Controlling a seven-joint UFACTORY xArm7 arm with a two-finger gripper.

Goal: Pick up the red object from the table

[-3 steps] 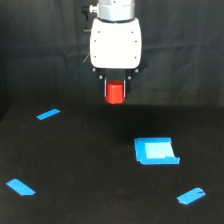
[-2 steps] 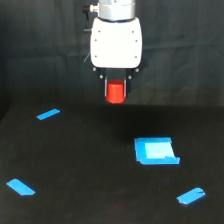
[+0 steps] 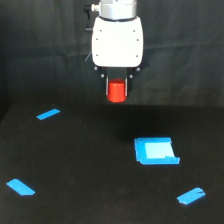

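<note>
Above the table (image 3: 75,165), the end effector (image 3: 117,93) apparently grips one red object (image 3: 117,91); three tape strips (image 3: 48,114).

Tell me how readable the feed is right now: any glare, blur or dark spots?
Exterior view: soft focus overall, edges slightly blurred; the white gripper body is bright, near washed out; the red object between its fingers reads clearly; the black table merges into the dark backdrop, with faint sheen on the blue square patch.

Lab bench: black table (image 3: 75,165) marked with blue tape strips (image 3: 48,114)
</note>
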